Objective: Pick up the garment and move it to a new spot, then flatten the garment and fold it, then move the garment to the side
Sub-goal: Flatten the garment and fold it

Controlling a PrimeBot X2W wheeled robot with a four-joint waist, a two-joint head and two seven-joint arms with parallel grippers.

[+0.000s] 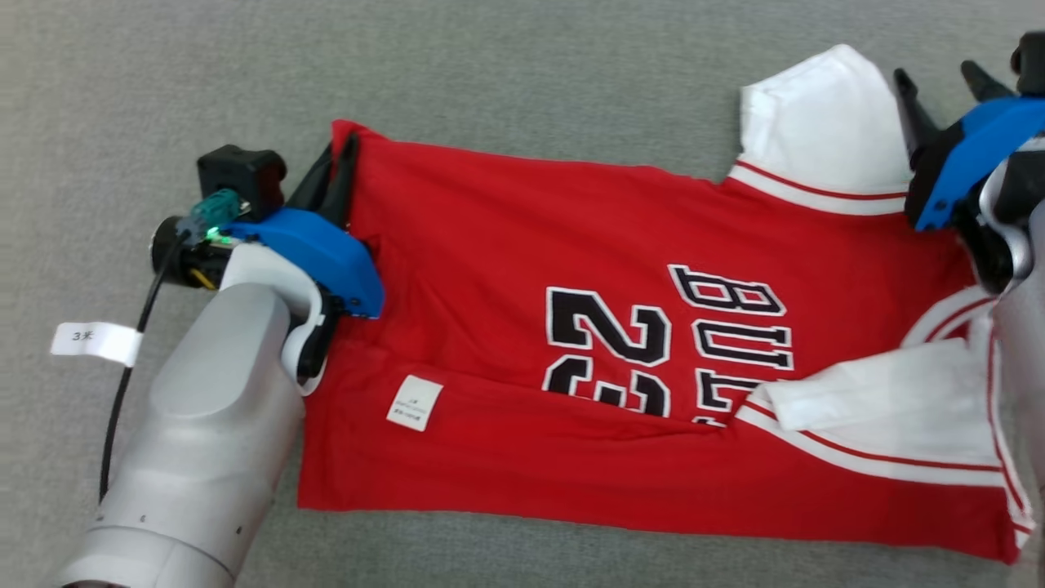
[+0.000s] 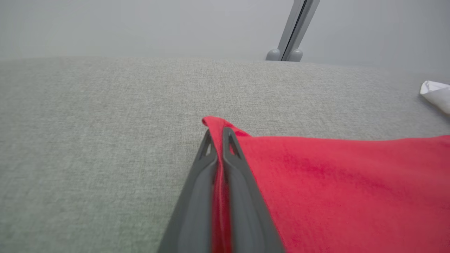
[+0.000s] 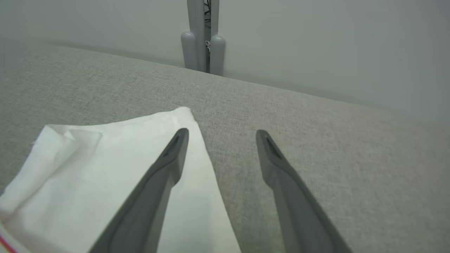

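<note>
Jersey [image 1: 522, 245] lies spread on grey surface [image 1: 163, 82]. Left gripper [image 1: 341, 163] is clamped on the far-left hem corner. Right gripper [image 1: 937, 77] has fingers apart over the far-right sleeve [image 1: 816, 122]. Likely the folding step; next, the right must close on the sleeve.

Garment [image 1: 571, 286] on the surface [image 1: 490, 73]; left gripper [image 1: 341, 147] on its left corner, right gripper [image 1: 935, 72] by its right end (perhaps touching).

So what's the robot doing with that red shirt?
It is working on a red jersey spread out on the grey surface. The left gripper is shut on a corner of the jersey's hem. The right gripper is open at the other end, by a white sleeve, holding nothing. The near long edge looks already folded over, covering part of the number.
</note>
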